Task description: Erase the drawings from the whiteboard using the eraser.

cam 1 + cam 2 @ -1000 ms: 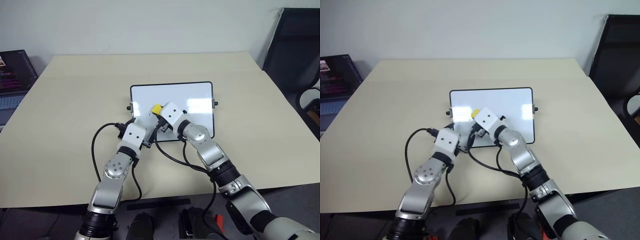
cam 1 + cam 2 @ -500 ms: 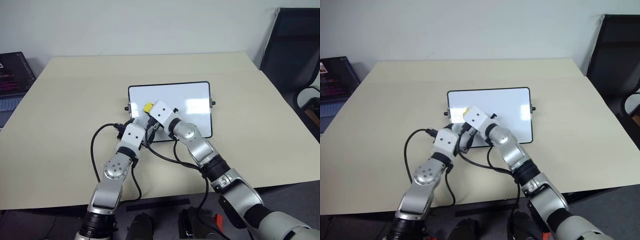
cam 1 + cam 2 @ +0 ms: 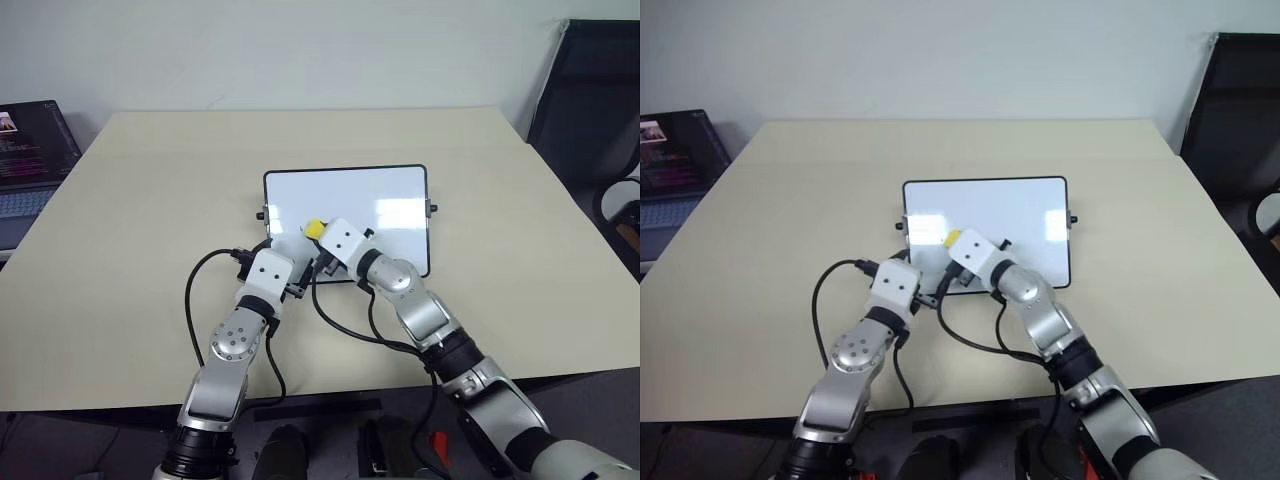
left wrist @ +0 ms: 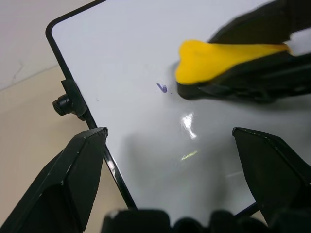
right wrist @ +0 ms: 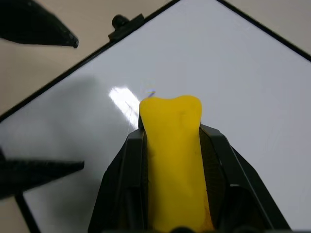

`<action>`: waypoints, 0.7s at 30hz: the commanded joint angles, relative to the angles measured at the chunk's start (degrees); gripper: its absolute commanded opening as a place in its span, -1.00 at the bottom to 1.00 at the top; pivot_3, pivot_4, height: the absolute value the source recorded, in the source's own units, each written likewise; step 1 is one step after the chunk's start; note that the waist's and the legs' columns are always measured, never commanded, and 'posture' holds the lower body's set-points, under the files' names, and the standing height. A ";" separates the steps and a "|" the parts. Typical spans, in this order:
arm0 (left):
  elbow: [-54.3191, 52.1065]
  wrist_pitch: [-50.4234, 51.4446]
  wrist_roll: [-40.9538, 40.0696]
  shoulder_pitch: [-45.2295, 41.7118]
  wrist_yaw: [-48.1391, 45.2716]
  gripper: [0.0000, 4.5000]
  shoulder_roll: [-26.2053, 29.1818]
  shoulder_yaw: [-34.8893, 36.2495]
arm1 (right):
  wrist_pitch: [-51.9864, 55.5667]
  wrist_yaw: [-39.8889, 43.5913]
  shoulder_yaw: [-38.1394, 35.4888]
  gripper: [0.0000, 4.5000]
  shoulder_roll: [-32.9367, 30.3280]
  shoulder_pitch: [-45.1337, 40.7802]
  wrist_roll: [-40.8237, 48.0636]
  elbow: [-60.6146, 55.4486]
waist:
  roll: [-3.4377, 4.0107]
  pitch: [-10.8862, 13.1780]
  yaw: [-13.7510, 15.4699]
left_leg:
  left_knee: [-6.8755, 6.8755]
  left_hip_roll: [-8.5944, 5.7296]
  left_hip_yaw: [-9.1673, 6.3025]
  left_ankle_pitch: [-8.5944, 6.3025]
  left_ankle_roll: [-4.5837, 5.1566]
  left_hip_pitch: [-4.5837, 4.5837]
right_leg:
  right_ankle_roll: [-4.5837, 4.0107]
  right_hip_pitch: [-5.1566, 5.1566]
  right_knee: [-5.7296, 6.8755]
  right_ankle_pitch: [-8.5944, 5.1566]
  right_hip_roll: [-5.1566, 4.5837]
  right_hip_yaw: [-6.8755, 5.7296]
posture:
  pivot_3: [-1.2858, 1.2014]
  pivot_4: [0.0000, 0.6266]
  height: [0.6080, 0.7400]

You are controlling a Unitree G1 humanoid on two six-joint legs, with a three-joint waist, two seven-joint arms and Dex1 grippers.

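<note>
Right tool [image 5: 173,145] grips the eraser [image 5: 174,160] near whiteboard's [image 3: 380,195] left edge; left tool [image 4: 170,165] open, apparently straddling the corner.

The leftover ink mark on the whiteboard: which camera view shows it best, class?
The left wrist view: the ink mark sits sharp and unobstructed beside the eraser. The right wrist view shows it partly hidden at the eraser's tip. From the head views it cannot be made out.

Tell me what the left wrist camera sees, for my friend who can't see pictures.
A yellow eraser, pinched in the right claw, sits on the whiteboard beside a tiny leftover ink mark. The left claw is open over the board's edge.
</note>
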 commanded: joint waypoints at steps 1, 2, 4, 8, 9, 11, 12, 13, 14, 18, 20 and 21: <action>-2.43 -0.84 0.14 -0.45 0.12 1.00 -0.02 0.33 | 3.74 0.72 -0.94 -0.50 -2.57 2.43 -0.94 -1.02 | 0.00 0.00 -0.01 | 0.00 0.00 0.00 0.00 0.00 0.03 | 0.00 0.02 0.01 0.00 0.00 0.00 | 0.03 -0.52 1.00; -2.36 -0.91 0.10 -0.45 0.09 1.00 0.05 0.43 | 3.94 0.65 -1.14 -0.50 -2.79 2.44 -0.91 -1.30 | 0.00 0.00 -0.04 | 0.00 0.00 0.01 0.00 0.00 0.08 | 0.00 0.04 0.02 0.00 0.00 0.00 | 0.03 -0.52 1.00; -2.29 -0.93 0.07 -0.46 0.04 1.00 0.15 0.54 | 4.05 0.19 -1.65 -0.50 -2.87 1.79 -0.74 -1.21 | 0.00 0.00 -0.03 | 0.00 0.00 0.02 0.01 0.01 0.10 | 0.00 0.04 0.05 0.00 0.00 0.00 | 0.03 -0.52 1.00; -2.19 -0.96 0.09 -0.56 0.10 1.00 0.12 0.47 | 1.78 -1.43 -3.05 -0.50 -1.16 -1.17 0.77 0.26 | 0.00 0.00 -0.11 | 0.01 0.00 0.03 0.01 0.01 0.09 | 0.00 0.05 0.04 0.00 0.00 0.00 | 0.03 -0.52 1.00; -2.16 -0.96 0.05 -0.60 0.08 1.00 0.13 0.48 | 0.93 -1.97 -3.23 -0.50 -0.67 -1.91 1.02 0.62 | 0.00 0.00 -0.15 | 0.01 0.00 0.05 0.01 0.01 0.10 | 0.00 0.05 0.04 0.00 0.00 0.01 | 0.03 -0.52 1.00; -2.12 -0.95 0.00 -0.57 0.05 1.00 0.17 0.55 | -1.40 -3.66 -2.98 -0.50 -0.23 -2.89 0.51 1.36 | 0.00 0.00 -0.18 | 0.01 0.01 0.05 0.01 0.01 0.10 | 0.00 0.04 0.05 0.00 0.01 0.00 | 0.03 -0.52 1.00; -2.17 -0.88 0.00 -0.52 0.08 1.00 0.13 0.54 | -2.71 -4.58 -2.59 -0.50 0.08 -3.38 0.00 1.85 | 0.00 0.00 -0.17 | 0.00 0.01 0.04 0.01 0.01 0.09 | 0.00 0.03 0.05 0.00 0.01 -0.01 | 0.03 -0.52 1.00; -2.19 -0.84 0.03 -0.48 0.12 1.00 0.08 0.49 | -3.85 -5.54 -2.18 -0.50 0.41 -3.92 -0.57 2.48 | 0.00 0.00 -0.18 | -0.01 0.01 0.04 0.01 0.01 0.06 | 0.00 0.01 0.04 0.00 0.01 0.00 | 0.03 -0.52 1.00; -2.16 -0.85 0.04 -0.46 0.15 1.00 0.04 0.47 | -4.65 -6.19 -1.92 -0.50 0.66 -4.31 -0.92 3.06 | 0.01 0.00 -0.20 | -0.02 0.01 0.05 0.01 0.01 0.00 | 0.00 -0.04 0.02 0.00 0.01 0.01 | 0.03 -0.52 1.00; -2.94 -0.45 0.15 0.45 0.45 1.00 -0.02 0.69 | -6.97 -7.17 -1.61 -0.50 3.79 -6.67 -0.29 5.95 | 0.01 0.01 -0.33 | -0.04 0.02 0.05 0.01 0.01 -0.15 | 0.00 -0.14 -0.06 0.01 0.01 0.03 | 0.03 -0.52 1.00; -2.96 -0.20 0.17 0.61 0.75 1.00 -0.11 1.04 | -7.67 -7.32 -1.34 -0.50 4.84 -7.63 -0.40 7.69 | 0.02 0.02 -0.33 | -0.05 0.04 0.04 0.01 0.01 -0.16 | 0.00 -0.16 -0.06 0.01 0.01 0.03 | 0.03 -0.52 1.00; -3.05 -0.08 0.18 0.67 0.85 1.00 -0.15 1.14 | -8.13 -7.42 -1.20 -0.50 5.26 -8.02 -0.52 8.48 | 0.02 0.02 -0.31 | -0.05 0.04 0.03 0.01 0.01 -0.17 | 0.00 -0.16 -0.05 0.00 0.01 0.03 | 0.03 -0.52 1.00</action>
